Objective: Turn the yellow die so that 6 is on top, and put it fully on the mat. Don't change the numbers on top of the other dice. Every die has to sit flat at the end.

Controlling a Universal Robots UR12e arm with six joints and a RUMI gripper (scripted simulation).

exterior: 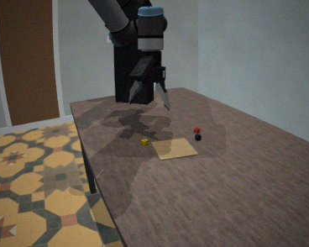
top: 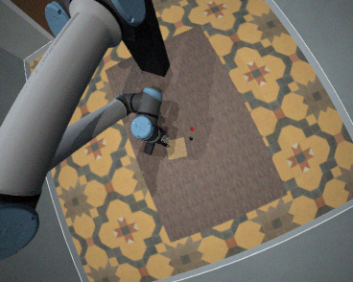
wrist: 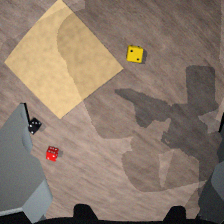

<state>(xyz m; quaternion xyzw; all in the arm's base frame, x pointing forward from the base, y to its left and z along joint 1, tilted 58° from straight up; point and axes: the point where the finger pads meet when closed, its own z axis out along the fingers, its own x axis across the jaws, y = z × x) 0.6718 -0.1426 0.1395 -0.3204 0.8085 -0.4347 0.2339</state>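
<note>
Yellow cube die [wrist: 134, 54] sits on brown wood-grain surface [exterior: 242, 181], just beside tan square mat [wrist: 62, 65], off it. End effector [exterior: 150, 97] hangs high, jaws spread wide, empty. Judgement: descend square over yellow die, clear of small red die [wrist: 52, 153] and black die [wrist: 34, 126] (both near mat's far side).

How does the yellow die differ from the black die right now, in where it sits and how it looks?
The yellow die lies alone beside one edge of the tan mat; the black die lies off another side, with the red die close by. The yellow die has dark pips, the black die white ones. In the wrist view the black die is next to a pincer finger; the yellow die is far from it. Both rest on the wooden table, off the mat.
</note>
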